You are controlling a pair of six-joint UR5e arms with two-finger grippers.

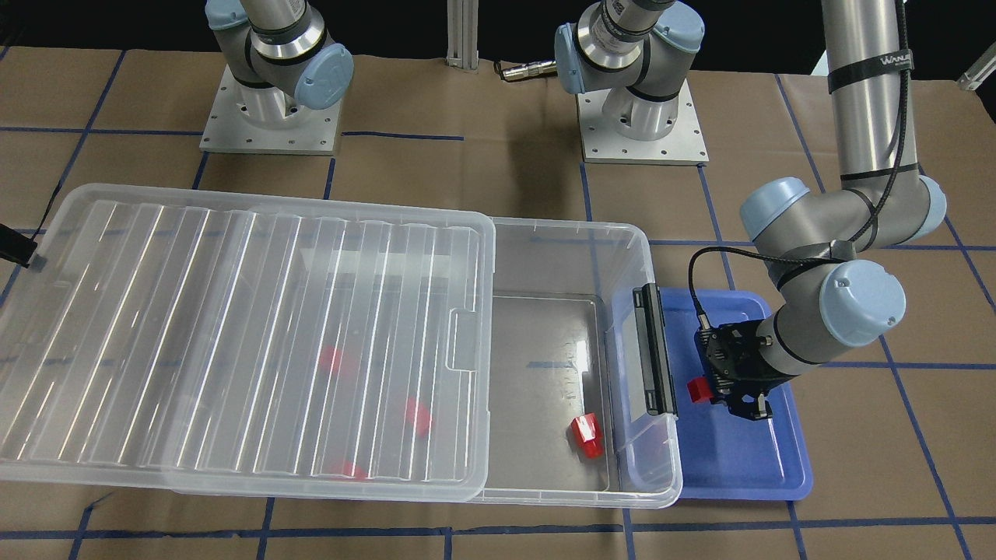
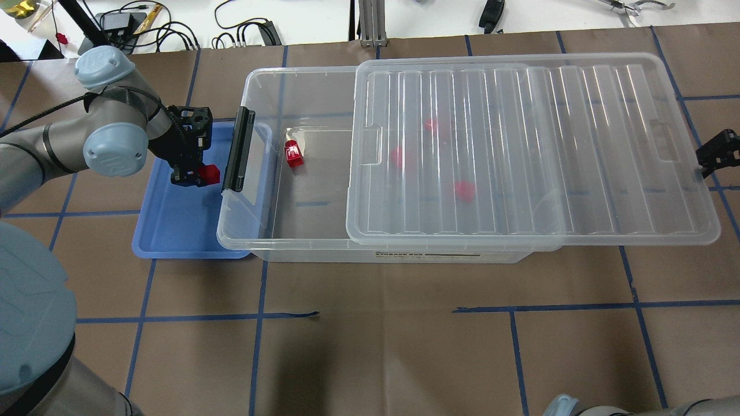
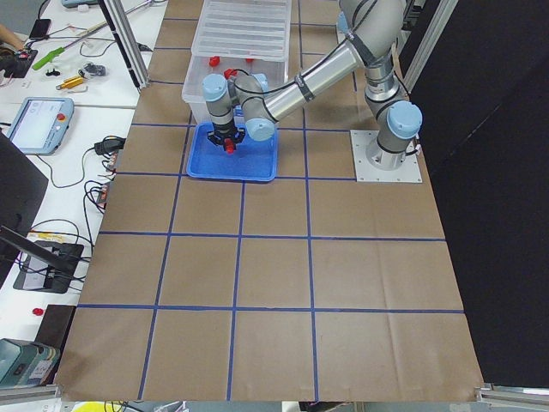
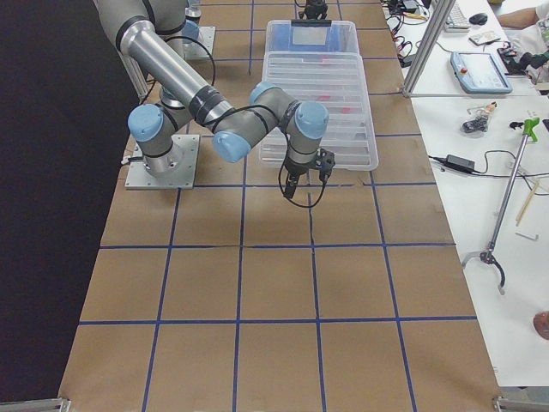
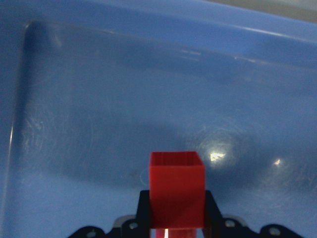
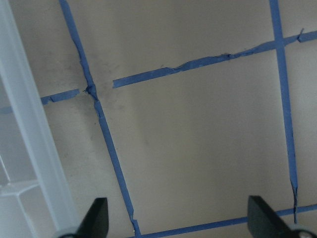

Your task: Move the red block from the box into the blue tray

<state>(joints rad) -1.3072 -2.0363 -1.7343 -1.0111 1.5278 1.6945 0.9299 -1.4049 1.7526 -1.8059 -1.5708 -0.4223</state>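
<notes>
My left gripper [image 2: 198, 174] is shut on the small red block [image 2: 209, 173], which also shows in the front view [image 1: 699, 390] and between the fingers in the left wrist view [image 5: 177, 191]. It holds the block low over the blue tray [image 2: 173, 231], which lies against the latch end of the box [image 2: 289, 249]. In the front view the tray [image 1: 747, 459] is at the right. My right gripper [image 6: 179, 220] is open and empty over bare paper, beside the far end of the lid [image 2: 520, 144].
The ribbed lid [image 1: 233, 334] is slid aside, so the box's latch end stands open. A red wedge-like block [image 2: 294, 155] lies in the open part. Three more red blocks [image 2: 398, 156] show blurred under the lid. The black latch [image 2: 238, 149] stands close beside my left gripper.
</notes>
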